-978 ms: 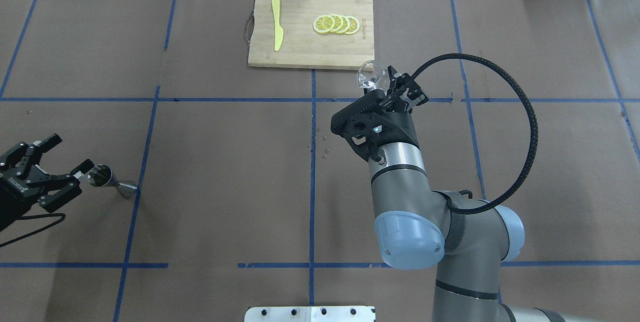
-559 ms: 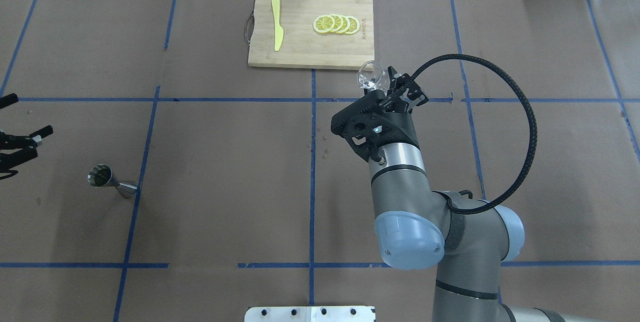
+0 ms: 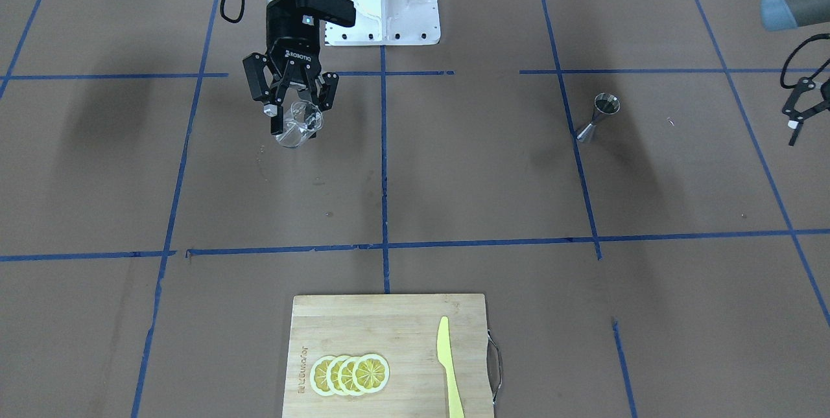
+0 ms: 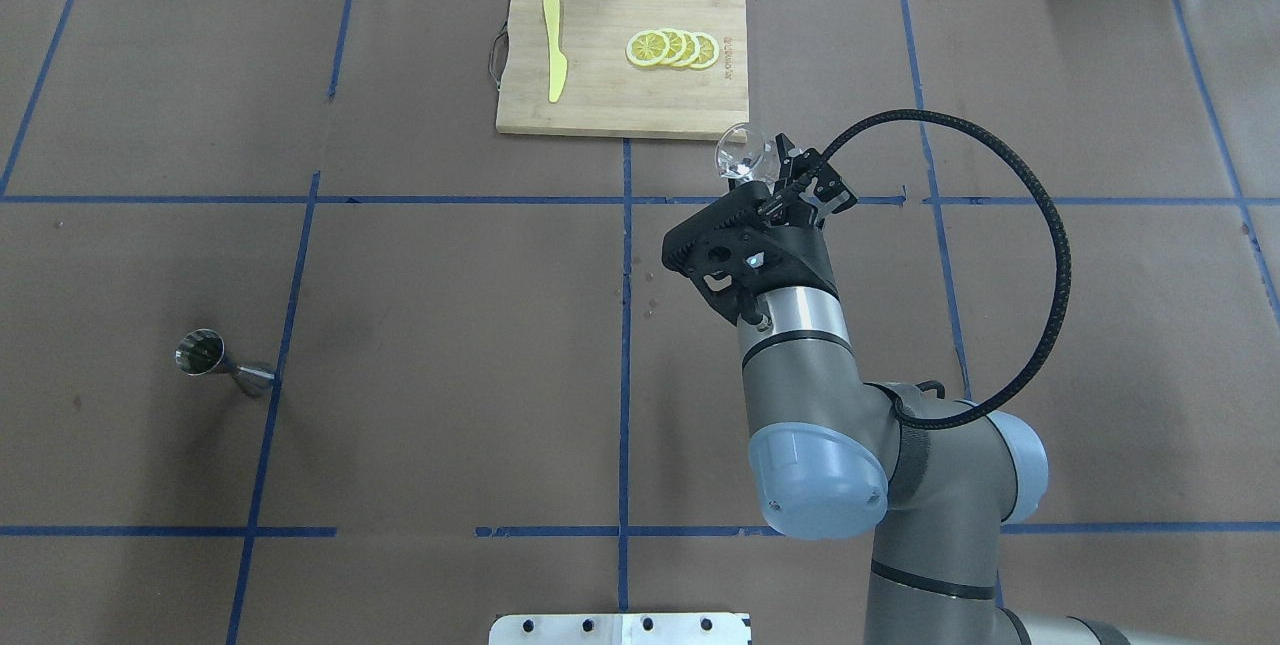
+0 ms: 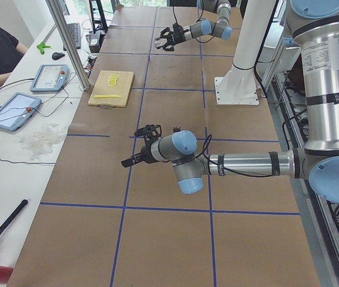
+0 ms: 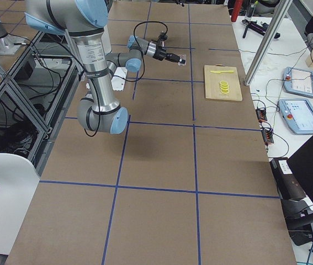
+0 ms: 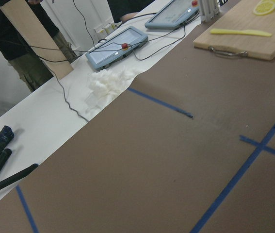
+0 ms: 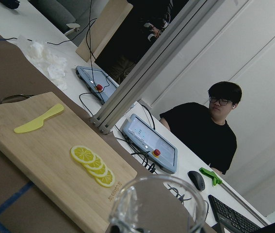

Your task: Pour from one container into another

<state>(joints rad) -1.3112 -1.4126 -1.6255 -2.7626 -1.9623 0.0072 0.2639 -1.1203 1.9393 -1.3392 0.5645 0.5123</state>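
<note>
The right gripper [image 3: 293, 115] pinches the glass measuring cup [image 3: 296, 131] at its fingertips, the cup's mouth tipped away from the wrist. The steel jigger [image 3: 600, 116] stands upright on the table far to that gripper's left, well apart from the left gripper [image 3: 792, 129], whose fingers are spread with nothing between them.

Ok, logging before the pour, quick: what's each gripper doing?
Left gripper: open, empty.
Right gripper: shut on the glass measuring cup.
</note>
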